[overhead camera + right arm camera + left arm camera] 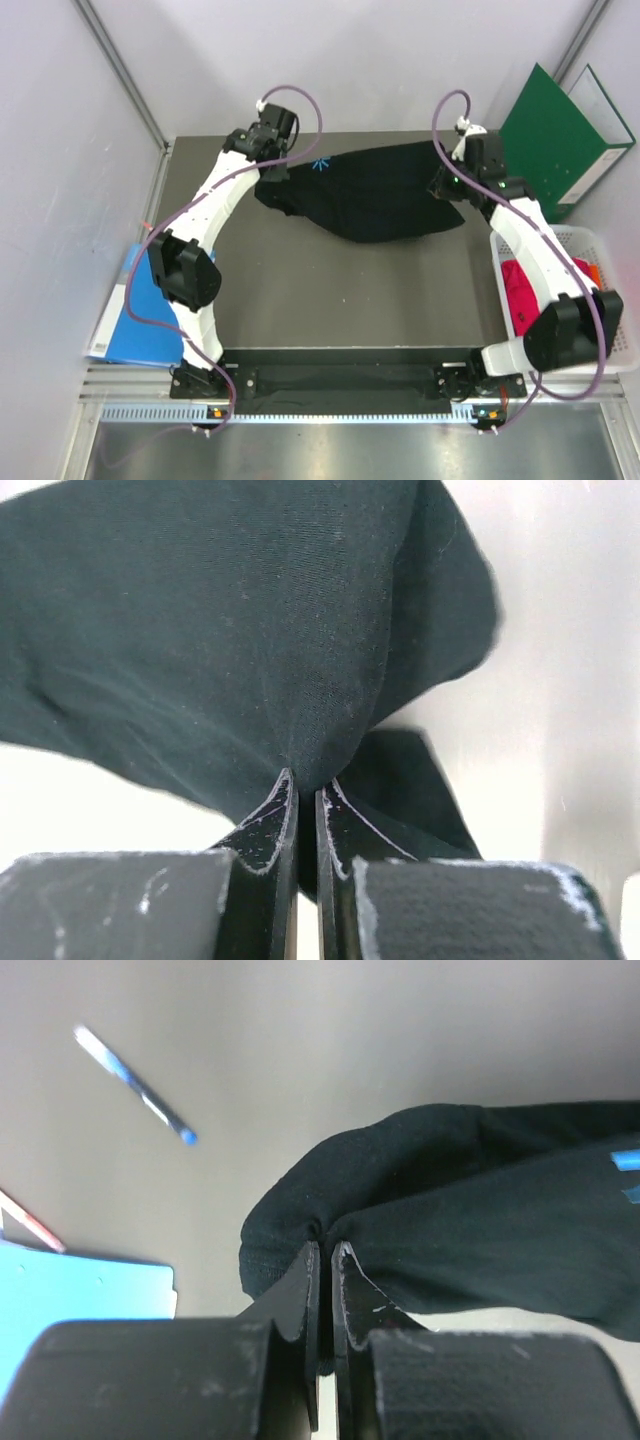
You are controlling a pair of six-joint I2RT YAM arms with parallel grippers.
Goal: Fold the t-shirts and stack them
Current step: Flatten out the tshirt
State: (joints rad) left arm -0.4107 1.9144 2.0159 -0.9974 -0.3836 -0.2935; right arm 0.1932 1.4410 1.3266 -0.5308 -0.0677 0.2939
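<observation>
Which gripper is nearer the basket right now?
Right. The right gripper grips the black shirt at its end near the basket, to the left of the basket. The left gripper grips the shirt's other end, farther away.

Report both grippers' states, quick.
Left gripper: closed, pinching an edge of the black t-shirt.
Right gripper: closed, pinching the same black t-shirt at its other end.
</observation>
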